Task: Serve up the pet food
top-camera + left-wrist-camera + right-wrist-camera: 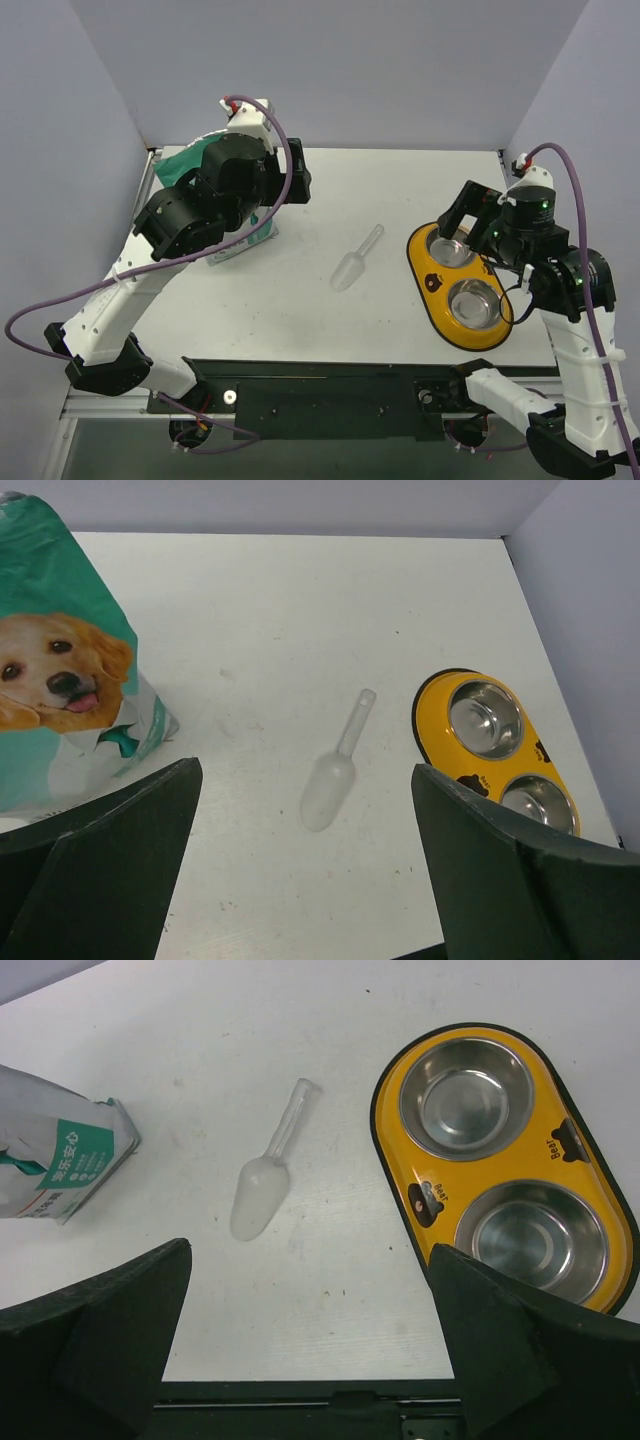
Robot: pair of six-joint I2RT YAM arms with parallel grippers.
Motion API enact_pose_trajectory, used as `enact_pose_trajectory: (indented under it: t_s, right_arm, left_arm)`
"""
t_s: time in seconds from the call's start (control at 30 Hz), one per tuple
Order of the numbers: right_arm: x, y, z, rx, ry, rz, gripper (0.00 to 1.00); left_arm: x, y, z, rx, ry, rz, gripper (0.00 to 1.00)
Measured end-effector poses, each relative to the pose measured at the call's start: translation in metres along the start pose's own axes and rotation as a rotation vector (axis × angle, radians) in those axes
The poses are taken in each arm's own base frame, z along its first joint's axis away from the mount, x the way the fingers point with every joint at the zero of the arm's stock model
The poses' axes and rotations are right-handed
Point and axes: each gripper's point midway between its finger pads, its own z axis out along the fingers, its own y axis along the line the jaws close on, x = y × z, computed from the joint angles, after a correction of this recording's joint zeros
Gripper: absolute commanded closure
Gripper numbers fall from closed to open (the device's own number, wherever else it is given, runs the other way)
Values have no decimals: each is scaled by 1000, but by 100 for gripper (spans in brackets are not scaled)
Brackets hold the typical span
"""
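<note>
Two steel bowls (467, 1098), yellow stand (388, 1155), scoop (262, 1192)

Robotics lab test cell, plain grey partition walls (330, 70), white table (390, 190), black base plate (330, 400) along its near edge

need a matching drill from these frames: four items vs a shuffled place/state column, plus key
Items
1. bag
2. scoop
3. feeder
4. right gripper

Place/state
A. clear, lying mid-table, empty
B. open, holding nothing
C. yellow, on the right arm's side, both bowls empty
D. teal-green, on the left arm's side

Pairs: 1-D, 2-A, 3-C, 4-B
</note>
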Motion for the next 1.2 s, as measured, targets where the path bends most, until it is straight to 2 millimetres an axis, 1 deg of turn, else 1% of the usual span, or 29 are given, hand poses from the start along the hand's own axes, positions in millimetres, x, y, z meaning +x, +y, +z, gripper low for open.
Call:
enact_pose_trajectory:
  t_s: [0.13,0.17,0.3,0.4,0.5,0.63,0.7,0.77,0.83,0.9,1.0,1.07,1.17,1.2]
  right_arm:
    - [8,-6,-4,5,1,-11,0]
    - [9,-7,-5,4,-1,-14,0]
    - [12,-12,-12,-1,-15,-21,0]
    - [19,-19,-17,10,-19,-26,0]
    - [27,-27,-22,28,-13,-29,0]
    - [46,-37,-16,57,39,-43,0]
    - [56,-39,-8,78,86,-53,2]
    - [61,-38,3,91,132,-60,3]
    - [68,-31,20,85,191,-65,3]
    - [76,-22,36,66,250,-68,3]
    - [93,-9,68,48,359,-84,5]
    - [104,2,90,31,418,-104,7]
    - [121,20,121,-21,468,-175,7]
    - [125,23,129,-27,478,-194,10]
  left_arm:
    - [7,-5,1,29,26,0,3]
    - [9,-7,2,35,35,2,4]
    - [30,-14,12,56,101,9,8]
    - [53,-23,26,64,166,27,9]
    - [80,-38,41,79,238,55,11]
    - [122,-62,58,93,336,96,11]
    - [137,-70,60,96,365,105,11]
    - [146,-76,58,102,381,103,12]
    - [151,-77,53,107,388,95,12]
    - [152,-73,49,102,389,76,11]
    - [150,-53,42,78,379,33,11]
    - [145,-37,35,59,363,-4,11]
    - [135,-13,20,39,332,-52,11]
    - [132,-8,15,38,323,-64,11]
